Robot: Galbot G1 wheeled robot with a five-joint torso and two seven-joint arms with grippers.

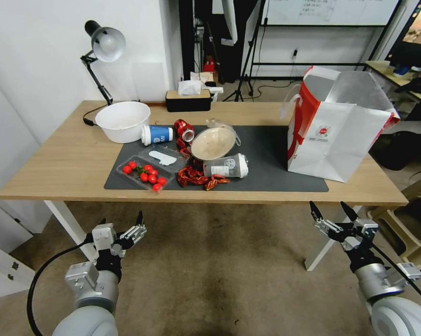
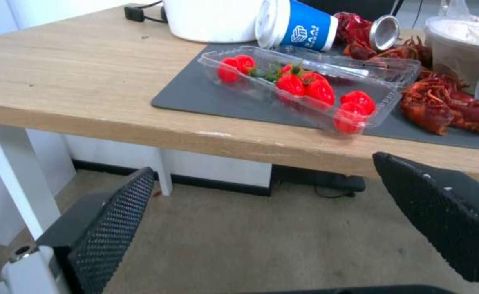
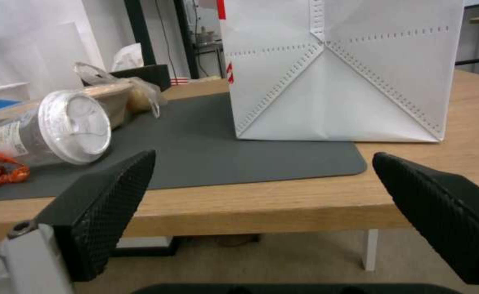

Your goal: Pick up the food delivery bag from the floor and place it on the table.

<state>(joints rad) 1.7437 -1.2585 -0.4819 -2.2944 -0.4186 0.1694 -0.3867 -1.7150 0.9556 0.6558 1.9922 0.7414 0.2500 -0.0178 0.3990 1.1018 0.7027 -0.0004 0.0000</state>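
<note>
Both my grippers low before the long light-wood table (image 1: 56,158), left gripper (image 1: 121,223) and right gripper (image 1: 334,210) spread wide and empty, white red-sided paper delivery bag (image 1: 334,135) upright on the table's right end, partly over the dark grey mat (image 1: 266,154)

The blue cup (image 2: 305,24) bears a white emblem and white lettering.

This looks like an office or lab room used for filming. Behind the long wooden table (image 1: 70,158) stand a whiteboard (image 1: 329,11) and a black tripod (image 1: 245,70). A desk lamp (image 1: 103,46) is at the table's back edge, a monitor (image 1: 417,32) stands on a side desk, and the floor (image 1: 210,280) is worn carpet.
</note>
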